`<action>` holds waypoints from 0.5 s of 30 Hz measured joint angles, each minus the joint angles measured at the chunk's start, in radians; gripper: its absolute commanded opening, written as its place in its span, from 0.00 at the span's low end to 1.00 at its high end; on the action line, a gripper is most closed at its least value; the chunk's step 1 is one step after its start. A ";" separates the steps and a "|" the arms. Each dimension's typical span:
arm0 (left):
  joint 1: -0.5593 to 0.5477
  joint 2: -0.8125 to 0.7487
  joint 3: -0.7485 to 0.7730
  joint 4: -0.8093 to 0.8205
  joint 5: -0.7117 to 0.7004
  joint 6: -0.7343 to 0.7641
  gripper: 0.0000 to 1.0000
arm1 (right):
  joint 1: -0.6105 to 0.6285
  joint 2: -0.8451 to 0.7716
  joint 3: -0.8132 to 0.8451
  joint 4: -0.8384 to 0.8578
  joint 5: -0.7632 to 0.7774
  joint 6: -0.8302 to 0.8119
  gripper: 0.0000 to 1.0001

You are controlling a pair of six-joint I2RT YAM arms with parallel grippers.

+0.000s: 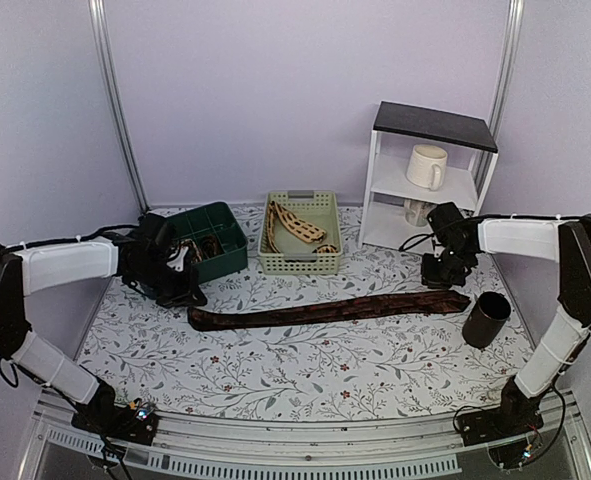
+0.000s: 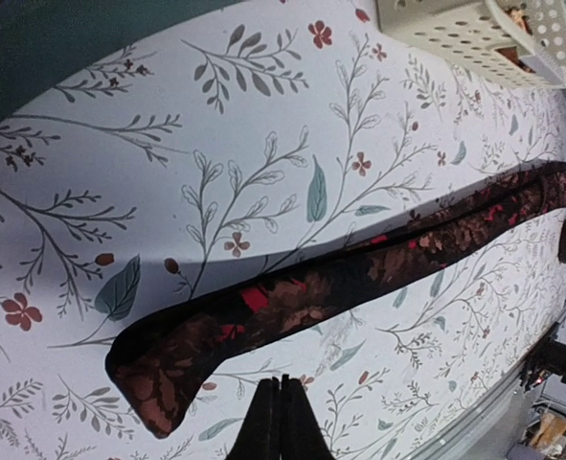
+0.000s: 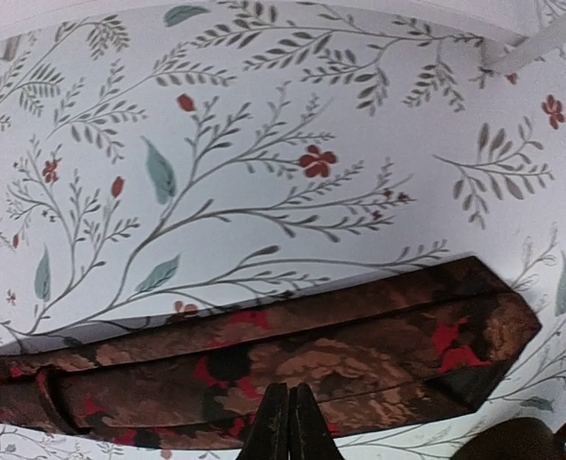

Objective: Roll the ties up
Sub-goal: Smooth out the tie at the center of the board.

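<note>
Cup (image 1: 486,318): black, far right, near the wide end.
Dark tie (image 1: 330,309): flat across the table (image 1: 305,370).
Left gripper (image 2: 281,388): clenched, empty, over the narrow end.
Right gripper (image 3: 288,391): nearly closed, empty, over the wide end.
Basket (image 1: 300,263): beige tie (image 1: 295,225) inside.
Green bin (image 1: 227,262): patterned coil (image 1: 210,247) inside.

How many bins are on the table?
2. A green bin sits at the back left; a beige perforated basket sits at the back centre, just right of it. No others visible, none apparently hidden.
</note>
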State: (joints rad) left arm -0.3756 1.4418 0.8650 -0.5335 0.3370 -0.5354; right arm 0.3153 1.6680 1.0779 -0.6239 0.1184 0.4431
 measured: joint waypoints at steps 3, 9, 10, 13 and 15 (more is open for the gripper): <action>-0.001 0.024 0.000 0.002 -0.007 0.004 0.00 | 0.022 0.024 0.000 0.024 -0.030 0.015 0.02; -0.002 0.047 -0.091 -0.003 -0.076 0.009 0.00 | 0.025 0.069 -0.053 0.051 -0.016 0.020 0.02; -0.002 0.048 -0.114 -0.003 -0.090 0.009 0.00 | 0.024 0.074 -0.065 0.051 -0.009 0.019 0.02; -0.002 0.060 -0.156 -0.006 -0.125 0.007 0.00 | 0.025 0.074 -0.076 0.073 0.009 0.013 0.02; 0.001 0.064 -0.153 0.006 -0.141 0.003 0.00 | 0.024 0.074 -0.082 0.087 0.018 0.009 0.02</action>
State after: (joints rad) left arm -0.3748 1.5063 0.7116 -0.5274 0.1959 -0.5323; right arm 0.3393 1.7424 0.9962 -0.5365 0.1368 0.4519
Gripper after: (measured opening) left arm 0.003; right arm 0.024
